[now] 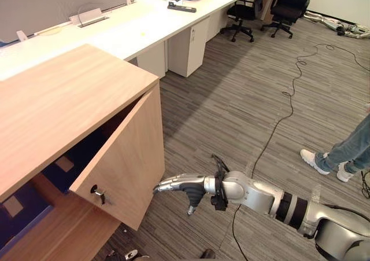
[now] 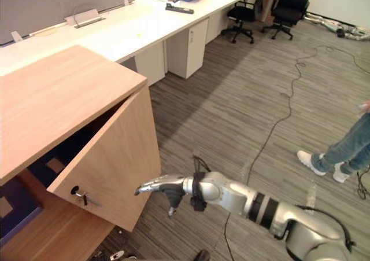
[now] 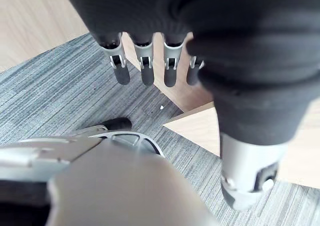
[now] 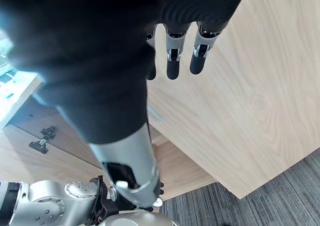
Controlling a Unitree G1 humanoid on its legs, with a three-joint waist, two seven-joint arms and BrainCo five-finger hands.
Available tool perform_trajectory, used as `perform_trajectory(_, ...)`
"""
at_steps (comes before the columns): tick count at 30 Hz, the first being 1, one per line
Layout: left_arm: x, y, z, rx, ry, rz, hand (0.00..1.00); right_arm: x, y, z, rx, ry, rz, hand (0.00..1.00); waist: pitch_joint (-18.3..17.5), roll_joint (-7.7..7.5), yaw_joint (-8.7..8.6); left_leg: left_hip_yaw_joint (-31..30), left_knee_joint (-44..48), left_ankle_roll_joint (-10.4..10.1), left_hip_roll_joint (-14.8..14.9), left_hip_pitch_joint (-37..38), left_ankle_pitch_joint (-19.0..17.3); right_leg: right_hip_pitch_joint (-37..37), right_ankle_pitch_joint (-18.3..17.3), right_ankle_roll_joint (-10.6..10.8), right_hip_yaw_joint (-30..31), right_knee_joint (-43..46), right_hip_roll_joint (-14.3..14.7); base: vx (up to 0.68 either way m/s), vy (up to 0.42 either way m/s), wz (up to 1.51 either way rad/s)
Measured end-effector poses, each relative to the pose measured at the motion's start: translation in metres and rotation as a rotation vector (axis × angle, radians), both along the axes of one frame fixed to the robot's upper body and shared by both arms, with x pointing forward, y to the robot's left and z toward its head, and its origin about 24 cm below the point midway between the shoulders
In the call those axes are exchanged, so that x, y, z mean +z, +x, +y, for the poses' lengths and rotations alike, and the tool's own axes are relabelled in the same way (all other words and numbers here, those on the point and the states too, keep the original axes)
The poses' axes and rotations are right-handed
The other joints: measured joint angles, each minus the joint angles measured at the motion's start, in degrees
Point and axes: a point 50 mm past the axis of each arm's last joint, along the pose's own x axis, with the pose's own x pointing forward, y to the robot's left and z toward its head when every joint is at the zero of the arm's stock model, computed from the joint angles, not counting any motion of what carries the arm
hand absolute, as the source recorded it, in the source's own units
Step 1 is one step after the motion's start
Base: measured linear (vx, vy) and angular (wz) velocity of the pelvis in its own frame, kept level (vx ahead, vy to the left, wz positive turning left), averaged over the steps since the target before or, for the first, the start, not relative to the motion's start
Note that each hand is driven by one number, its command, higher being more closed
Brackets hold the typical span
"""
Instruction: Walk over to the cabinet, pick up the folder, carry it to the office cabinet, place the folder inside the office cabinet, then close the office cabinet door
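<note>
Currently the office cabinet [image 1: 58, 99] door [image 1: 130, 157] is standing half open, and the dark blue folder [image 1: 29, 217] is lying inside on the shelf. The right hand [image 1: 182, 184] is reaching to the door's outer face, fingers straight and holding nothing. The left hand [image 3: 170, 70] is hanging released.

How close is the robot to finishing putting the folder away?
Nearly there. A dark blue shape, likely the folder, lies inside the office cabinet, and neither hand holds anything. The right hand reaches with straight fingers to the outer face of the door, which stands half open. The left hand is open and idle. Left to do: push the door shut.
</note>
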Motion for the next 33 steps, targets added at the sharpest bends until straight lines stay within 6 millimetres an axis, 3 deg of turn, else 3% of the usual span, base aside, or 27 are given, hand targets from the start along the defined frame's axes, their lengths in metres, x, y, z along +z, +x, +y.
perform_trajectory(4, 0.000, -0.001, -0.001, 0.007, -0.004, 0.003, 0.00, -0.017, 0.002, -0.002, -0.044, -0.035, 0.035, 0.00, -0.1, 0.01, 0.83, -0.6, -0.5, -0.4, -0.2, 0.0, 0.6, 0.2, 0.0, 0.0, -0.6, 0.0, -0.2, 0.00, 0.002, 0.09)
perform_trajectory(7, -0.001, -0.002, -0.002, 0.019, -0.007, 0.006, 0.00, -0.046, 0.001, -0.008, -0.129, -0.094, 0.103, 0.00, -0.2, 0.21, 1.28, -1.3, -0.5, -0.2, -0.6, -0.2, 0.6, 0.0, -0.6, 0.7, -1.3, 1.3, -1.2, 0.01, 0.031, 0.15)
perform_trajectory(10, -0.001, -0.001, -0.005, 0.014, -0.010, 0.004, 0.00, -0.078, 0.005, -0.030, -0.339, -0.135, 0.158, 0.00, -0.4, 0.78, 1.28, -3.5, -0.9, 0.2, -2.2, -0.8, 0.9, -1.0, -2.6, 1.8, -3.1, 5.9, -4.3, 0.04, 0.094, 0.40)
perform_trajectory(12, -0.002, -0.001, -0.008, 0.003, -0.011, 0.006, 0.00, -0.104, 0.004, -0.061, -0.571, -0.160, 0.227, 0.00, -0.2, 1.35, 1.07, -6.4, -1.2, 1.6, -5.0, -0.5, 0.4, -1.3, -6.5, 3.7, -5.2, 14.2, -10.1, 0.05, 0.153, 0.73)
perform_trajectory(15, -0.002, 0.000, -0.009, -0.032, -0.006, 0.010, 0.00, -0.129, -0.011, -0.092, -0.820, -0.155, 0.317, 0.00, -0.5, 0.88, 0.57, -10.7, -2.0, 2.9, -9.9, 0.1, -0.5, -1.0, -10.4, 5.7, -7.8, 24.3, -18.6, 0.07, 0.174, 0.95)
perform_trajectory(16, -0.002, 0.000, -0.010, -0.049, -0.006, 0.015, 0.00, -0.140, -0.020, -0.106, -0.946, -0.143, 0.367, 0.00, -0.5, 0.86, 0.25, -13.1, -2.2, 4.0, -11.6, 0.1, -0.7, -1.7, -10.2, 4.0, -5.8, 29.5, -22.2, 0.05, 0.138, 0.99)
perform_trajectory(17, -0.002, 0.000, -0.009, -0.065, 0.001, 0.017, 0.00, -0.149, -0.027, -0.113, -1.045, -0.136, 0.404, 0.00, -0.5, 1.00, -0.33, -15.0, -1.7, 4.5, -12.4, 0.0, -0.9, -3.1, -9.4, 0.8, -1.0, 33.4, -23.6, 0.08, 0.220, 1.30)
perform_trajectory(18, -0.001, 0.000, -0.008, -0.080, 0.008, 0.018, 0.00, -0.159, -0.035, -0.117, -1.190, -0.105, 0.451, 0.00, -0.2, 0.76, -0.93, -17.9, -0.9, 5.6, -12.9, 0.1, -1.5, -5.4, -6.8, -2.9, 8.2, 38.5, -23.6, 0.08, 0.178, 1.07)
perform_trajectory(19, -0.001, 0.000, -0.008, -0.083, 0.009, 0.015, 0.00, -0.161, -0.037, -0.117, -1.240, -0.086, 0.465, 0.00, 0.2, 0.77, -1.14, -19.1, -0.4, 5.9, -12.9, 0.2, -1.7, -6.5, -5.8, -4.1, 11.3, 40.3, -23.4, 0.11, 0.134, 1.04)
perform_trajectory(20, 0.000, 0.003, -0.007, -0.088, 0.016, 0.009, 0.00, -0.165, -0.041, -0.118, -1.308, -0.057, 0.486, 0.00, 0.7, 1.21, -1.65, -21.5, 0.6, 6.4, -12.2, -0.3, -2.0, -7.2, -9.3, -0.7, 16.6, 39.8, -20.5, 0.10, -0.012, 1.17)
perform_trajectory(21, 0.001, 0.009, -0.008, -0.090, 0.018, -0.007, 0.00, -0.168, -0.046, -0.120, -1.394, -0.011, 0.514, 0.00, 1.4, 1.43, -2.48, -25.7, 2.5, 6.6, -11.0, -2.4, -2.4, -7.4, -14.1, 1.5, 23.7, 36.5, -13.8, 0.09, -0.045, 1.46)
perform_trajectory(23, 0.003, 0.021, -0.007, -0.097, 0.022, -0.034, 0.00, -0.173, -0.057, -0.132, -1.560, 0.060, 0.565, 0.00, 3.6, 1.42, -3.06, -31.7, 3.4, 6.5, -9.7, -3.8, -2.5, -7.7, -17.3, 4.1, 36.0, 31.2, -3.6, 0.05, -0.092, 1.55)
perform_trajectory(25, 0.005, 0.026, -0.005, -0.102, 0.028, -0.041, 0.00, -0.187, -0.084, -0.151, -1.783, 0.096, 0.655, 0.00, 4.4, 0.96, -4.75, -39.1, 4.0, 5.9, -10.6, -5.1, -2.6, -8.0, -17.6, 5.1, 45.4, 25.1, 2.6, 0.04, -0.210, 1.96)
perform_trajectory(26, 0.006, 0.026, -0.001, -0.080, 0.034, -0.047, 0.00, -0.196, -0.106, -0.159, -1.900, 0.096, 0.726, 0.00, 4.6, -0.17, -5.31, -42.9, 5.3, 4.9, -12.4, -6.1, -3.2, -7.2, -17.6, 5.1, 49.6, 21.7, 3.3, 0.01, -0.333, 2.42)
perform_trajectory(27, 0.007, 0.028, 0.003, -0.026, 0.034, -0.067, 0.00, -0.204, -0.129, -0.164, -2.016, 0.106, 0.799, 0.00, 5.0, -1.21, -5.45, -45.8, 7.9, 3.3, -14.3, -7.0, -4.5, -6.6, -16.9, 5.3, 48.9, 22.2, 2.8, -0.01, -0.314, 1.84)
perform_trajectory(28, 0.008, 0.029, 0.002, -0.003, 0.027, -0.078, 0.00, -0.207, -0.140, -0.166, -2.077, 0.108, 0.833, 0.00, 4.9, -1.02, -5.08, -45.8, 8.8, 2.9, -14.1, -7.2, -4.8, -6.9, -17.5, 5.3, 47.2, 22.6, 2.8, 0.01, -0.334, 1.45)
perform_trajectory(29, 0.007, 0.027, -0.002, 0.045, 0.008, -0.094, 0.00, -0.213, -0.159, -0.169, -2.184, 0.130, 0.900, 0.00, 4.4, 0.17, -4.69, -43.3, 11.7, 2.7, -12.8, -9.0, -5.2, -6.7, -18.2, 4.3, 44.0, 22.4, 2.9, 0.05, -0.235, 0.92)
perform_trajectory(31, 0.006, 0.022, -0.004, 0.101, -0.007, -0.092, 0.00, -0.216, -0.169, -0.169, -2.260, 0.166, 0.961, 0.00, 4.1, 1.29, -5.14, -40.3, 13.7, 2.0, -11.1, -11.0, -6.0, -5.6, -18.2, 3.8, 39.8, 21.1, 3.7, 0.08, -0.175, 1.05)
perform_trajectory(33, 0.003, 0.009, -0.002, 0.230, -0.029, -0.087, 0.00, -0.219, -0.179, -0.167, -2.287, 0.149, 1.003, 0.00, 3.7, 1.31, -4.38, -39.8, 12.4, 0.0, -8.8, -10.7, -6.4, -3.7, -18.2, 3.2, 36.6, 19.4, 5.0, 0.11, -0.148, 0.68)
